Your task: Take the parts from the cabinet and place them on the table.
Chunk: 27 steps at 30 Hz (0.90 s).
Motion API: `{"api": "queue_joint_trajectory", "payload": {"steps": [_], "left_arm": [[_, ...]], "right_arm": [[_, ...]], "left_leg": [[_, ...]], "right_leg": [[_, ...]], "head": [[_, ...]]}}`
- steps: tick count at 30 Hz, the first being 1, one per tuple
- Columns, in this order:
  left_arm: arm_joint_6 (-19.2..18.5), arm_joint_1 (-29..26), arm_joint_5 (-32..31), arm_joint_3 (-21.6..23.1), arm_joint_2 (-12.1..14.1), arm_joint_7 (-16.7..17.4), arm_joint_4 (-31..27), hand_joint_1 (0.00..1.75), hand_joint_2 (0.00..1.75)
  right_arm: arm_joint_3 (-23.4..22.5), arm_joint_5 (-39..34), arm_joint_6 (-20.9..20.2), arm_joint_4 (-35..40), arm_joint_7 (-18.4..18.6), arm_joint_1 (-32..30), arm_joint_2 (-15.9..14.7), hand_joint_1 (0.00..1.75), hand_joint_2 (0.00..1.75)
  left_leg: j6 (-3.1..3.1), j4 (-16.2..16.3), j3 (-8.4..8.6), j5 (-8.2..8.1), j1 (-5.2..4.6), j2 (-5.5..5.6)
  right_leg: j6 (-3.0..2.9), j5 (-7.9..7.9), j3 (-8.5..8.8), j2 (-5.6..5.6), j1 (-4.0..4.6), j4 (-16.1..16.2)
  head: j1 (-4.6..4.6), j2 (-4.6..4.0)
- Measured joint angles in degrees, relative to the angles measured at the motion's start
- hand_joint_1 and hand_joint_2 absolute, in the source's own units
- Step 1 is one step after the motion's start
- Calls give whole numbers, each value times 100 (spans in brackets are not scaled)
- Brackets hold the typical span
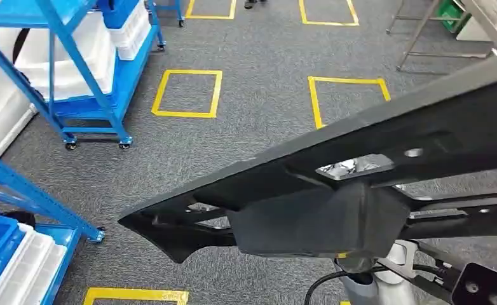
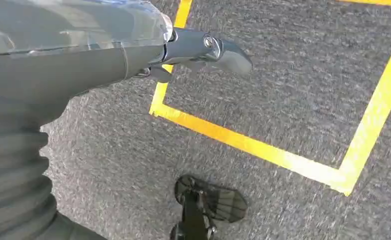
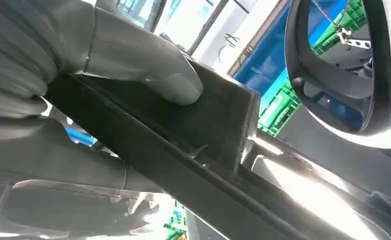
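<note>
A blue wheeled rack (image 1: 93, 76) stands at the far left on the grey carpet (image 1: 258, 95). The left hand (image 2: 83, 55) hangs above the yellow floor tape (image 2: 253, 145), fingers (image 2: 218, 50) spread open, holding nothing. To the right, the long black part (image 1: 360, 159) spans the head view, clamped in the right hand (image 3: 83, 75) — thumb (image 3: 148, 70) pressed on its flat face.

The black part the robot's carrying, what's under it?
Under the black part lie grey carpet and yellow floor squares; one square's near side is hidden behind it. The right hand grips the part; the head view doesn't show that grip.
</note>
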<state>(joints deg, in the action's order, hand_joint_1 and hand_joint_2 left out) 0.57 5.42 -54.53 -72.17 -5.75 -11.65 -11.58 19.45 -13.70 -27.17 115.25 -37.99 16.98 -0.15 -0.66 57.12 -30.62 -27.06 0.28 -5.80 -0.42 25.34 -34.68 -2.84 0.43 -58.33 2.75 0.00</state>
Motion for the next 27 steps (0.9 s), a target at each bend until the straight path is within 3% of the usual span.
{"api": "queue_joint_trajectory", "payload": {"steps": [1, 2, 3, 4, 5, 6, 7, 8, 9, 10, 11, 12, 13, 16, 17, 18, 19, 20, 21, 22, 23, 24, 25, 26, 27], "left_arm": [[0, 9, -15, 0, -11, 0, 0, 0, 175], [-2, 22, -15, 0, -11, -4, 0, 0, 175], [-4, 24, -20, 0, -11, -24, 0, 0, 175], [-15, 15, -28, 2, -24, -28, 0, 0, 175], [-22, 1, -41, 4, -31, -37, 0, 0, 175], [-24, -15, -59, 2, -31, -53, 0, 0, 175], [-28, -28, -76, 2, -31, -55, 0, 0, 175], [-37, -32, -79, 2, -29, -63, 0, 0, 175], [-41, -28, -79, 2, -29, -72, 0, 0, 175], [-42, -21, -81, 4, -29, -83, 0, 0, 175], [-44, -17, -85, 4, -29, -96, 0, 0, 175], [-44, -19, -96, 4, -29, -109, 0, 0, 175], [-44, -9, -98, 9, -31, -118, 0, 0, 175], [-42, -3, -83, 11, -26, -120, 0, 0, 175], [-44, 5, -81, 11, -33, -120, 0, 0, 175], [-44, 21, -79, 11, -31, -122, 0, 0, 175], [-42, 19, -74, 11, -31, -125, 0, 0, 175], [-39, 4, -70, 11, -26, -125, 0, 0, 175], [-39, -13, -61, 9, -26, -125, 0, 0, 175], [-39, -21, -41, 7, -26, -125, 0, 0, 175], [-39, -17, -28, 4, -26, -125, 0, 0, 175], [-41, -9, -26, 4, -26, -125, 0, 0, 175], [-39, -2, -17, 4, -29, -125, 0, 0, 175], [-42, 1, -15, 4, -31, -125, 0, 0, 175], [-42, 1, -13, 4, -33, -125, 0, 0, 175]], "right_arm": [[11, 2, 9, 9, 15, 7, 0, 175, 175], [33, 2, 28, 24, 26, 8, 9, 175, 175], [50, 0, 48, 35, 31, 34, 9, 175, 175], [74, 2, 63, 39, 33, 44, 26, 175, 175], [92, 24, 70, 39, 35, 32, 28, 175, 175], [101, 50, 87, 39, 28, 22, 26, 175, 175], [107, 68, 101, 39, 22, 4, 26, 175, 175], [109, 85, 120, 39, 13, -14, 26, 175, 175], [111, 96, 131, 39, 0, -25, 24, 175, 175], [116, 103, 133, 39, -26, -27, 24, 175, 175], [118, 109, 133, 46, -53, -27, 24, 175, 175], [118, 116, 120, 55, -77, -32, 24, 175, 175], [118, 112, 105, 53, -92, -25, 24, 175, 175], [118, 94, 98, 72, -96, -40, 22, 175, 175], [118, 96, 98, 81, -92, -40, 22, 175, 175], [118, 92, 101, 101, -92, -37, 20, 175, 175], [118, 92, 103, 107, -81, -13, 17, 175, 175], [118, 85, 105, 107, -70, -8, 15, 175, 175], [118, 74, 109, 107, -57, -19, 15, 175, 175], [118, 63, 111, 107, -39, -24, 13, 175, 175], [118, 48, 109, 107, -24, -27, 13, 175, 175], [118, 31, 105, 107, -9, -27, 13, 175, 175], [118, 15, 98, 107, 2, -27, 13, 175, 175], [118, 11, 94, 122, 11, -26, 13, 175, 175], [118, 7, 90, 140, 11, -21, 13, 175, 175]], "left_leg": [[-32, -10, 21, -11, -4, -62], [-66, 43, 11, -71, 33, 5], [-77, 238, -51, -222, 37, 240], [-85, 644, -228, -458, 51, 405], [-102, 1143, -464, -699, 53, 490], [-116, 1583, -679, -869, 52, 528], [-127, 1851, -825, -909, 52, 535], [-129, 1831, -843, -801, 53, 535], [-131, 1540, -734, -564, 57, 540], [-129, 1038, -520, -263, 70, 563], [-127, 497, -269, 9, 94, 653], [-121, 164, -99, 1, 122, 887], [-101, 69, -83, -22, 108, 970], [8, 96, -80, 4, 58, 803], [74, 26, -65, 48, 117, 725], [98, 9, -53, 60, 98, 676], [131, 5, -55, 60, 89, 620], [141, 5, -58, 54, 70, 557], [152, 6, -59, 47, 52, 474], [158, 7, -62, 40, 42, 396], [159, 9, -59, 36, 34, 324], [154, 9, -52, 26, 32, 264], [146, 9, -38, 16, 29, 207], [131, 9, -12, -3, 28, 150], [109, 8, 17, -22, 21, 107]], "right_leg": [[-40, -19, -4, 72, 2, 31], [-85, -63, 43, 135, -70, 91], [-121, -69, 48, 183, -70, 107], [-141, -73, 46, 228, -67, 106], [-151, -70, 45, 303, -63, 106], [-160, -64, 42, 369, -57, 100], [-160, -64, 43, 443, -52, 96], [-159, -64, 49, 522, -52, 89], [-153, -60, 51, 600, -59, 78], [-134, -50, 57, 685, -67, 56], [-109, -33, 63, 754, -76, 27], [-77, -13, 50, 806, -84, 3], [-38, -12, 4, 872, -59, -58], [86, -71, -36, 1028, -98, 2], [116, -49, -44, 1057, -106, -22], [121, 44, -96, 760, -76, -146], [135, 244, -249, 534, -67, -464], [155, 483, -484, 401, -77, -944], [168, 676, -726, 350, -86, -1435], [174, 759, -895, 333, -91, -1769], [176, 700, -926, 321, -96, -1812], [167, 535, -818, 307, -98, -1585], [150, 305, -584, 277, -95, -1148], [117, 43, -241, 169, -80, -519], [67, -23, 10, -133, -38, -32]], "head": [[0, -2], [2, 0], [0, 0], [2, -2], [0, -2], [0, -2], [0, 0], [0, 0], [0, -2], [0, 0], [0, 0], [0, -2], [0, 0], [0, 0], [0, -2], [0, -2], [0, 0], [0, 0], [0, -2], [0, 0], [0, 0], [0, -2], [0, 0], [0, -2], [0, -2]]}}
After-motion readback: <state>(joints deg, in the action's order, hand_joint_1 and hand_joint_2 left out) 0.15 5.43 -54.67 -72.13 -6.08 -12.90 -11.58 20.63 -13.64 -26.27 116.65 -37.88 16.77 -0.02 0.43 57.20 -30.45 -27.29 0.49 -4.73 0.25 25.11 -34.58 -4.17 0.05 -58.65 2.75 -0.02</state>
